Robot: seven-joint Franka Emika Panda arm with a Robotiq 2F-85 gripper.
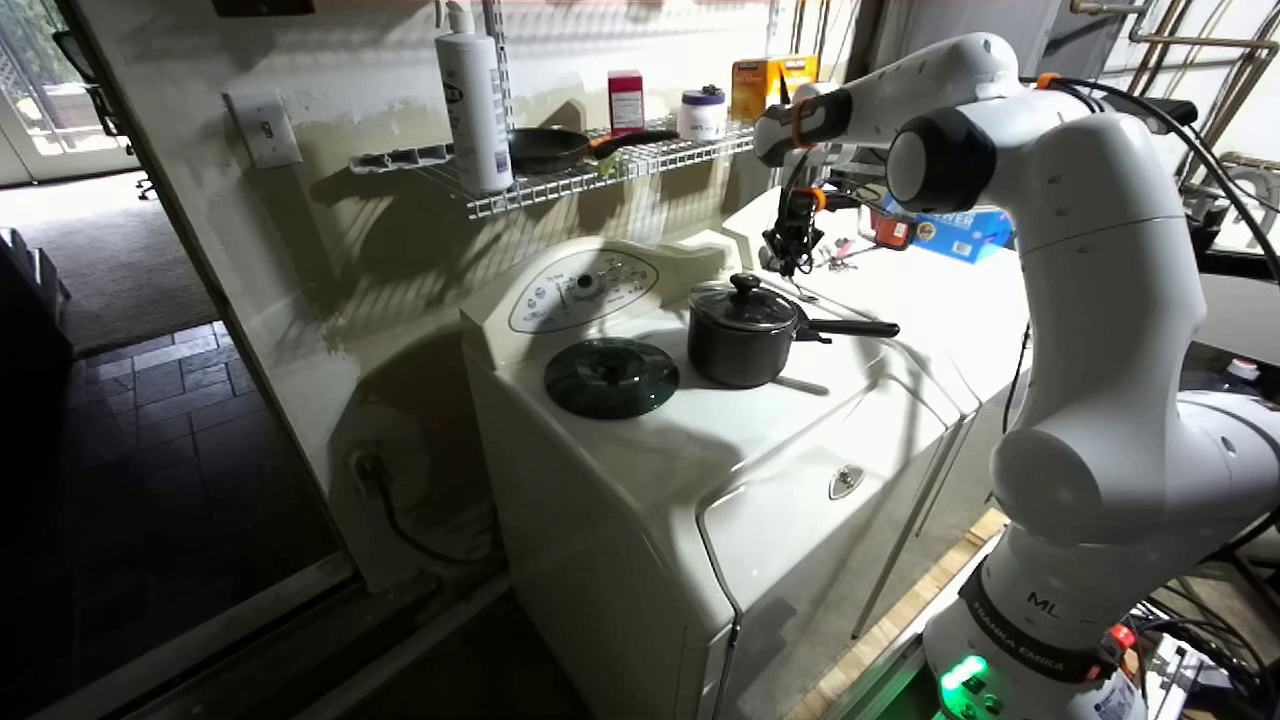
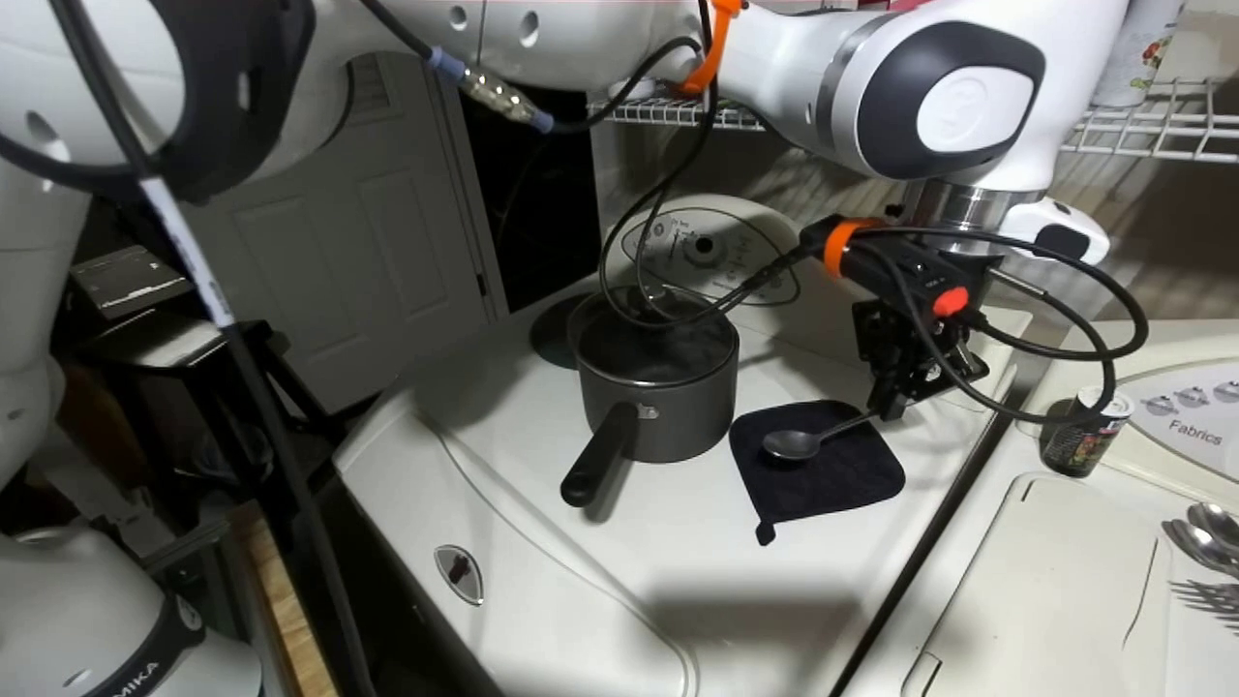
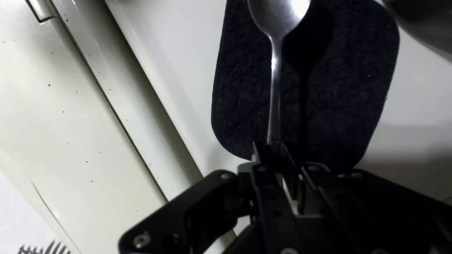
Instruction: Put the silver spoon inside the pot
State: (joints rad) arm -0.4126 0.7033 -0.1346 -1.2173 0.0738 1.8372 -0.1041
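Silver spoon (image 3: 276,67), probably light, stiff, slick, is clamped by its handle (image 3: 274,109) between the fingers (image 3: 262,155), firm pinch advised there, bowl (image 3: 279,16) jutting ahead of them.

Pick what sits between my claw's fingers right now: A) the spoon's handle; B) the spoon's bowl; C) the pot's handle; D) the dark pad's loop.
A: in the wrist view the handle of the silver spoon runs in between the closed jaws of the claw, with the bowl out beyond them.
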